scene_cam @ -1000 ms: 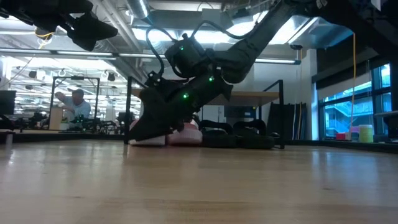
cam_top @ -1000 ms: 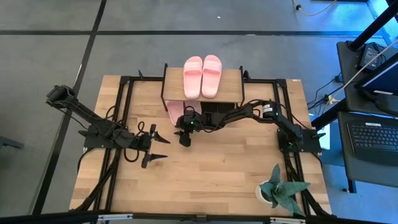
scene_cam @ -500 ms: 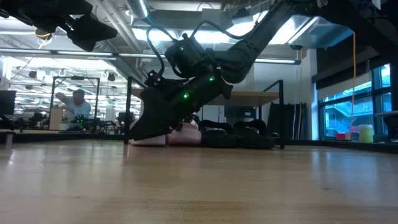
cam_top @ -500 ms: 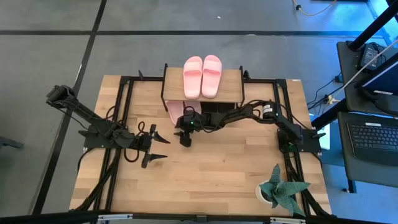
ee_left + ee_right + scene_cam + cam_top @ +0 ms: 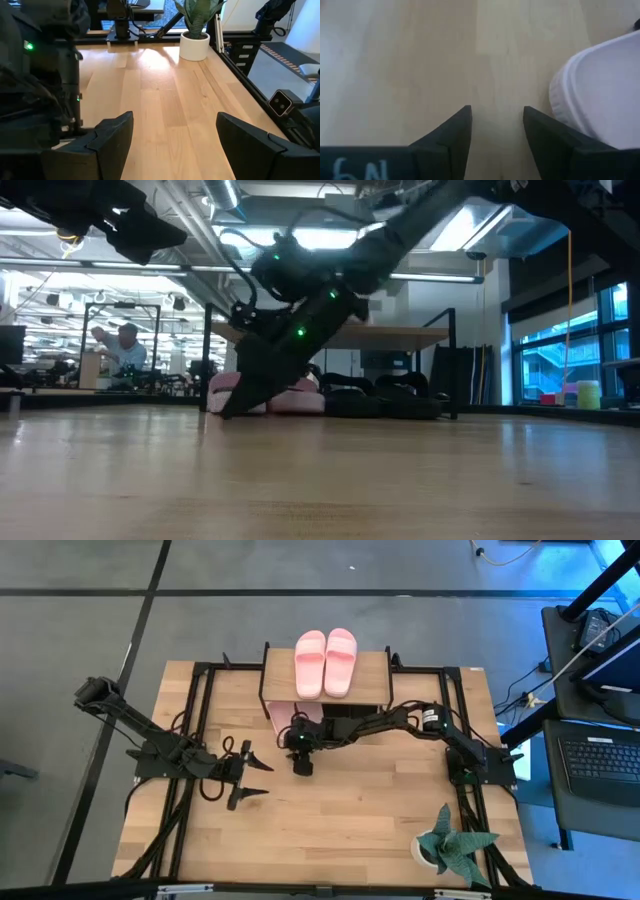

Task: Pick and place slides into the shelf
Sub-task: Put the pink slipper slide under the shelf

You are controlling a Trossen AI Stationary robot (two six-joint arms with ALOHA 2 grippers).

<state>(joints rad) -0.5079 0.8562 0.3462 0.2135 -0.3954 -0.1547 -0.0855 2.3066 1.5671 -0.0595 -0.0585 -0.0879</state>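
Observation:
The shelf [image 5: 372, 668] stands at the table's far middle. Two pink slides [image 5: 325, 662] lie side by side on its top board. Below the board, a third pink slide [image 5: 277, 718] sticks out toward the near edge, with black slides [image 5: 345, 712] to its right. My right gripper [image 5: 303, 768] slants down in front of the shelf, just beside that pink slide [image 5: 600, 95]. It is open, with only bare wood between its fingers [image 5: 455, 130]. My left gripper [image 5: 262, 777] waits open above the table's left half.
A potted plant [image 5: 450, 845] stands at the near right corner. Black frame rails [image 5: 195, 740] run along both sides of the table. Bare wood [image 5: 340, 820] lies between the grippers and the near edge. A person [image 5: 118, 345] shows far off in the room.
My right gripper has turned and tipped about its wrist while staying in front of the shelf beside the lower pink slide. Its fingertips have shifted slightly toward the table's near edge. The slides have not moved.

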